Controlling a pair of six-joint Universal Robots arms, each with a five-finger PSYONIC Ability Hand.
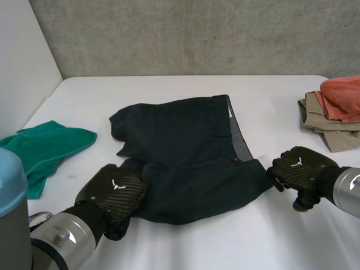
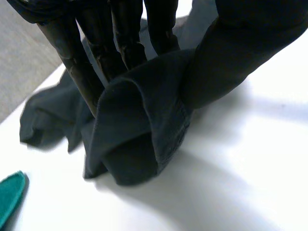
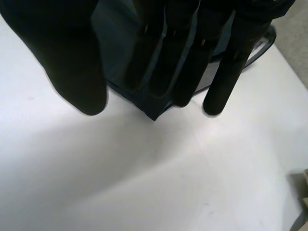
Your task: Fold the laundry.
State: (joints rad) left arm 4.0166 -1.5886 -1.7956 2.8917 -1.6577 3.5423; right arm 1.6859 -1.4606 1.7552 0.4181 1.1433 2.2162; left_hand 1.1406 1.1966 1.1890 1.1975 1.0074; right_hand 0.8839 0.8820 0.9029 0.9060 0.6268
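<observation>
Dark navy shorts (image 1: 191,146) lie spread in the middle of the white table, waistband toward the right. My left hand (image 1: 115,194) is at their near left corner. In the left wrist view its fingers (image 2: 82,72) and thumb pinch a raised fold of the shorts (image 2: 139,130) between them. My right hand (image 1: 298,166) rests at the near right corner. In the right wrist view its nearly straight fingers (image 3: 226,72) lie over the corner of the shorts (image 3: 154,109), while the thumb (image 3: 72,62) stands apart over bare table.
A green cloth (image 1: 45,149) lies crumpled at the left edge, near my left arm. At the far right sits a stack with a salmon cloth (image 1: 343,98) on khaki garments (image 1: 329,129). A wall bounds the table's left and back.
</observation>
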